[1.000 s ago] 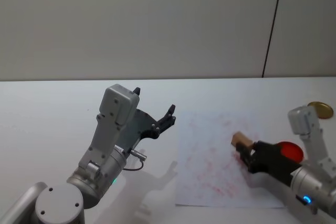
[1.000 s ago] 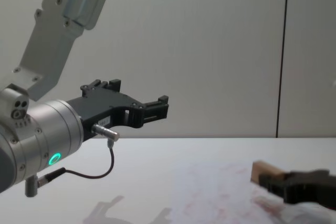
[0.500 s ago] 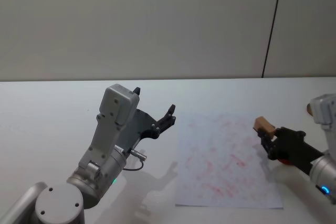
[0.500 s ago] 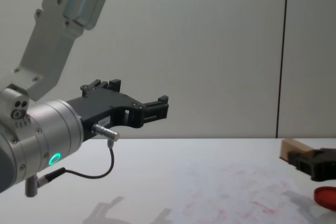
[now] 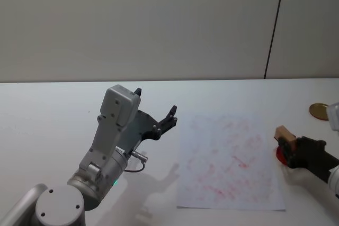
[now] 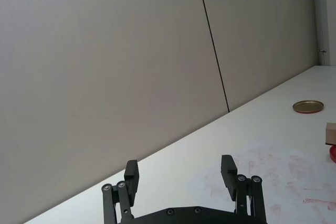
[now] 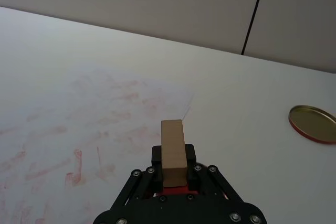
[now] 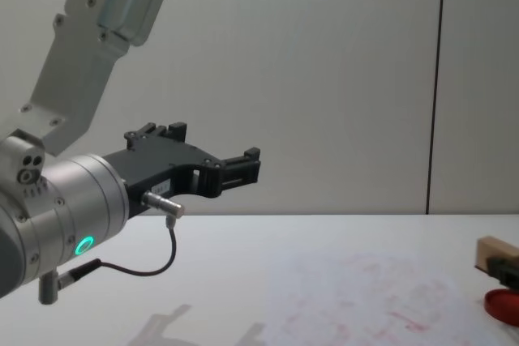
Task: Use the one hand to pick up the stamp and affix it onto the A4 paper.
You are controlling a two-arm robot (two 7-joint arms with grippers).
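Nearest the body on the left, the left gripper [image 5: 159, 123] hangs raised above the bare white table [image 5: 47, 115], its fingers [image 6: 229, 168] spread apart with nothing between them; it sits left of the A4 paper [image 5: 228, 162] and does not touch it. From the chest view this gripper [image 8: 235, 164] shows large against the wall, with a green ring light on its silver wrist.

On the right, the right gripper [image 5: 290, 145] reaches in from the right edge, clenched on the stamp [image 5: 283, 133]. The wooden block stands up between the blocky jaws, just past the paper's right edge and over the red ink pad [image 5: 279, 154], which the gripper mostly hides in the head view. The chest view shows the stamp [image 8: 495, 250] above the pad [image 8: 503, 305], though whether they touch cannot be told.

The right wrist view looks down the stamp [image 7: 173, 150] and shows a sliver of red under it, with the paper [image 7: 79, 124] covered in smudgy red prints spreading beyond. Farther off on the table lies a round gold lid [image 7: 313, 124], well apart from the paper; the left wrist view catches it too [image 6: 308, 106]. A grey wall with a dark vertical seam closes the back.
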